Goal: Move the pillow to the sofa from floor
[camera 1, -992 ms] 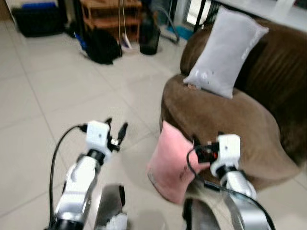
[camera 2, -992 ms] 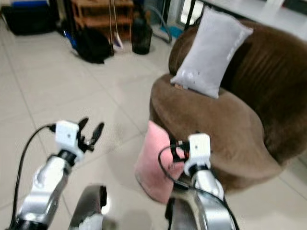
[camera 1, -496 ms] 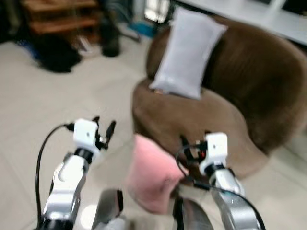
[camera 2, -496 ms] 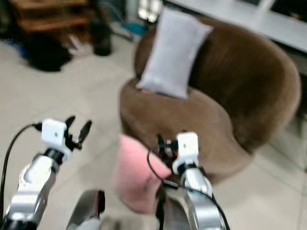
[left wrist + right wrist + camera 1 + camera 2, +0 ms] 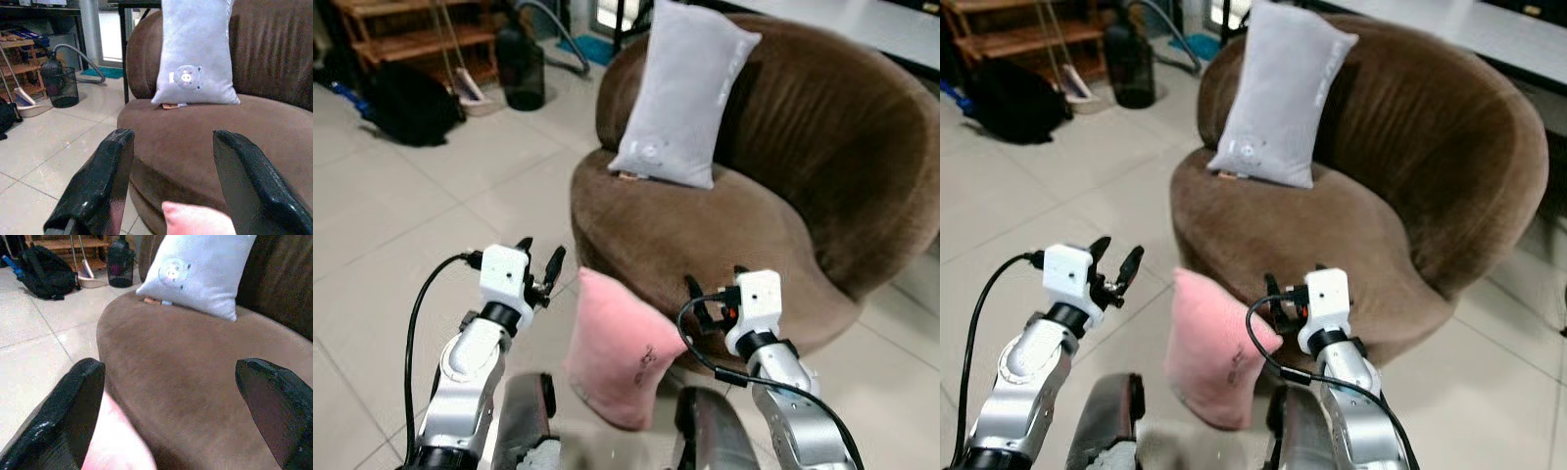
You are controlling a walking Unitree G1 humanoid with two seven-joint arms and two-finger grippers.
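Right wrist view shows the right gripper (image 5: 166, 406) spread wide, one finger near the pink pillow (image 5: 617, 357) leaning against the brown sofa (image 5: 724, 235); left gripper (image 5: 538, 269) open at nine o'clock.

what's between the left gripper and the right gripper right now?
The pink pillow: in the left eye view it stands on edge against the brown sofa, between the open left gripper and the open right gripper.
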